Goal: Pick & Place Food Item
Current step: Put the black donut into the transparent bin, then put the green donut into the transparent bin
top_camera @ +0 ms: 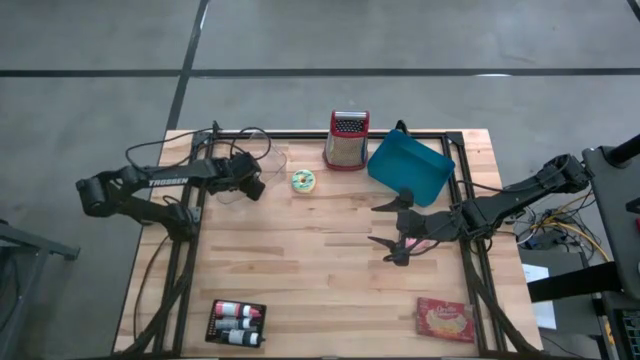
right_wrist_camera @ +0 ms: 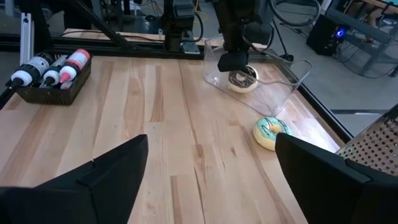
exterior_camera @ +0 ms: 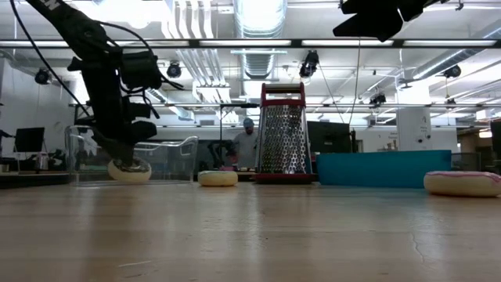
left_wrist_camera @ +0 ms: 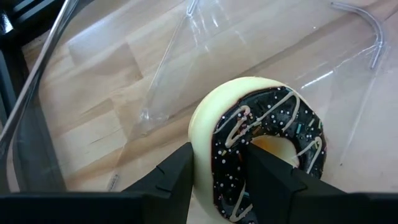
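Left wrist: donut (left_wrist_camera: 261, 152) betw. left claw (left_wrist_camera: 217, 180) fingers (gripped)

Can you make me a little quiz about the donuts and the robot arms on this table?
1. True or false: the left gripper is shut on the chocolate donut.
2. Where is that donut? A) in the clear container B) in the blue bin C) beside the grater
3. Fill in: the right gripper is ____ and holds nothing.

Key: 1 true; 2 A; 3 open.
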Available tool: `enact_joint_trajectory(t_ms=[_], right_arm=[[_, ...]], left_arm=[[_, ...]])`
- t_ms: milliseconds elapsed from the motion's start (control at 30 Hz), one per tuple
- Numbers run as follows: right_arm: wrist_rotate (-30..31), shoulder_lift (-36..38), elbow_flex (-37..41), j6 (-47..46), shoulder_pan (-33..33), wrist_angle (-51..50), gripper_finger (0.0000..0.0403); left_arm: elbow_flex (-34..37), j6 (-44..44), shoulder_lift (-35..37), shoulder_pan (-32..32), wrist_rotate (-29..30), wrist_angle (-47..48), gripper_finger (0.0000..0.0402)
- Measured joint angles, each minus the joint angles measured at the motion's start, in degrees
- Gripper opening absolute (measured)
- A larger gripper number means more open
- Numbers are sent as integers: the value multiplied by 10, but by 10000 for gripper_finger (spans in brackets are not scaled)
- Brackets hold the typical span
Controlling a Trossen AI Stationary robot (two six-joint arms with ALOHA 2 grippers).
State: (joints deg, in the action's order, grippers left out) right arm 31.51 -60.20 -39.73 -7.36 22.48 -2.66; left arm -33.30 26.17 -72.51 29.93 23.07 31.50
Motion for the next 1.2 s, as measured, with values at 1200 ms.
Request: enact_joint_trajectory(t_ms=[1200], right_arm=[[0,0,0,0,0,0,349]], left_arm=[[0,4,5,0,16,-2,219]])
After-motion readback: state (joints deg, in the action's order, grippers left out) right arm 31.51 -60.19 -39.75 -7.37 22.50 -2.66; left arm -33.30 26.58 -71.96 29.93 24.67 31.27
